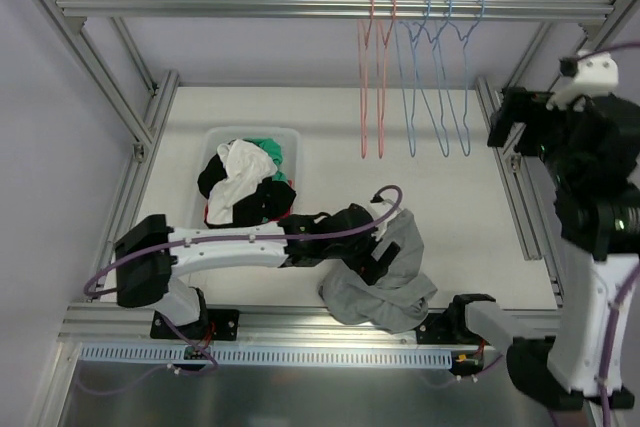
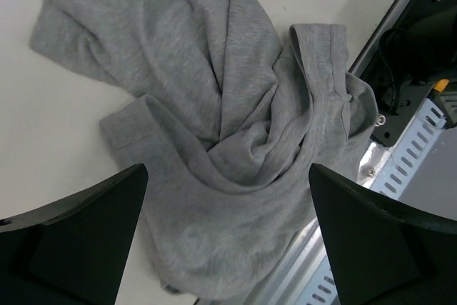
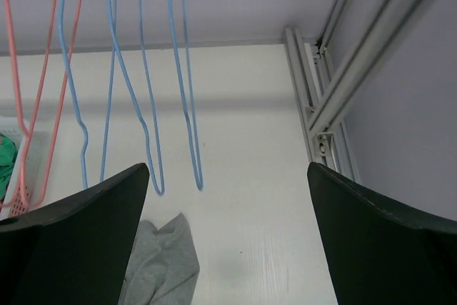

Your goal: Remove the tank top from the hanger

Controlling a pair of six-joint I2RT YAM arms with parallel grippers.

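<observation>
Down on the tabletop [image 1: 470, 217], close to its near edge, the grey tank top [image 1: 395, 277] lies crumpled, well apart from the pink and blue hangers [image 1: 415, 77] on the overhead bar [image 1: 250, 7]. The left pincer [image 2: 225, 176] hangs just above it, jaws spread, gripping nothing. The right pincer [image 3: 227, 176], raised near the hangers, is likewise released. A bin [image 1: 250, 131] of clothes sits nearby.

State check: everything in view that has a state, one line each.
tank top: off the hanger, crumpled on the table
pink hangers: on the rail, bare
blue hangers: on the rail, bare
bin: heaped with clothes
left gripper: open, above the tank top
right gripper: open, empty, raised
</observation>
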